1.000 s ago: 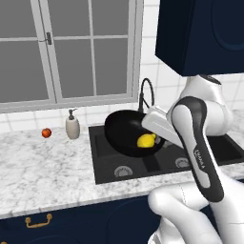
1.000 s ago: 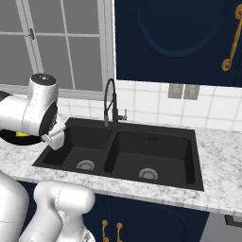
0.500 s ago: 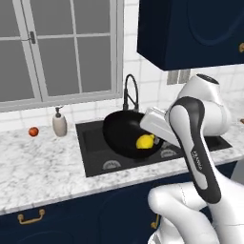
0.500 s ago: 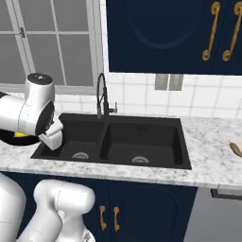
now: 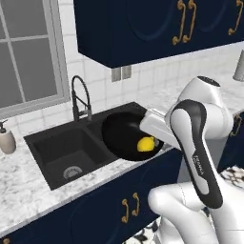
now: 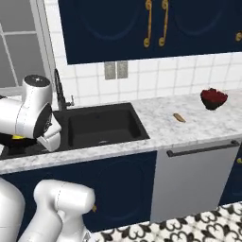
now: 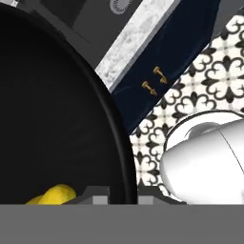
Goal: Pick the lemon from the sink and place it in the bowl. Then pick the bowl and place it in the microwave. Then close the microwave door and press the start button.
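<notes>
A: Status? Lemon (image 5: 146, 143) in bowl (image 5: 123, 137)?
B: Yes. Gripper (image 7: 123, 192) clamped on bowl's rim, bowl carried above the sink (image 5: 66, 153) edge. Microwave placement, door closing, start button remain.

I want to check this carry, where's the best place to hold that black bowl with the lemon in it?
By its thin rim, one finger inside the wall and one outside, as the gripper grips the bowl now; the body is too wide, and the lemon needs it level.
</notes>
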Tool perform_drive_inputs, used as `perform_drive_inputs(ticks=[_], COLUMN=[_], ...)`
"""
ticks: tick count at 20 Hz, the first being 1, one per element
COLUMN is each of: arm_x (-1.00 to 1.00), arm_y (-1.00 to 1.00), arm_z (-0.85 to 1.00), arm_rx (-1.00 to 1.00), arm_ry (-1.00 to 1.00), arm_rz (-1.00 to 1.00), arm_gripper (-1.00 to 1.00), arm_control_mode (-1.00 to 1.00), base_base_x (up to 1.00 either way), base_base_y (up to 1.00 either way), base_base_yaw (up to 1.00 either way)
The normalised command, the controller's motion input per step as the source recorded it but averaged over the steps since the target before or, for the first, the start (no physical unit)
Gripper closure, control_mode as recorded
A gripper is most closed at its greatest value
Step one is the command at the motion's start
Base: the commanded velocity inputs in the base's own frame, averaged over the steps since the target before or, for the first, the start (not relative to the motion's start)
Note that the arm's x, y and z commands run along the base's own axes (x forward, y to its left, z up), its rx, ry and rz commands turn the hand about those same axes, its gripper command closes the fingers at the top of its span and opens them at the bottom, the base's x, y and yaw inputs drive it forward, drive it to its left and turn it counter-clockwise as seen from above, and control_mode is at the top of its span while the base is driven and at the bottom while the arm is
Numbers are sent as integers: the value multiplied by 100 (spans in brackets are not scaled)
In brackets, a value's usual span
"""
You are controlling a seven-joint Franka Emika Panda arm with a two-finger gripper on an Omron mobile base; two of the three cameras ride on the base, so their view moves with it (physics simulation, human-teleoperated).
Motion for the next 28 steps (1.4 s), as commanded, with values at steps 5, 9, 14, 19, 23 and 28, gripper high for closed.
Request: perform_drive_inputs(ticks=[5, 9, 14, 19, 23, 28], arm_x=[0, 0, 0, 0, 0, 0], arm_y=[0, 0, 0, 0, 0, 0], arm_z=[0, 0, 0, 0, 0, 0], arm_rx=[0, 0, 0, 0, 0, 0], arm_ry=[0, 0, 0, 0, 0, 0], arm_rz=[0, 0, 0, 0, 0, 0], arm_gripper=[100, 100, 100, 100, 100, 100], arm_control_mode=[100, 100, 100, 100, 100, 100], base_base_x=[-34, -38, -32, -25, -31, -28], base_base_y=[9, 0, 1, 2, 0, 0], base_base_yaw=[-73, -77, -82, -83, -80, -81])
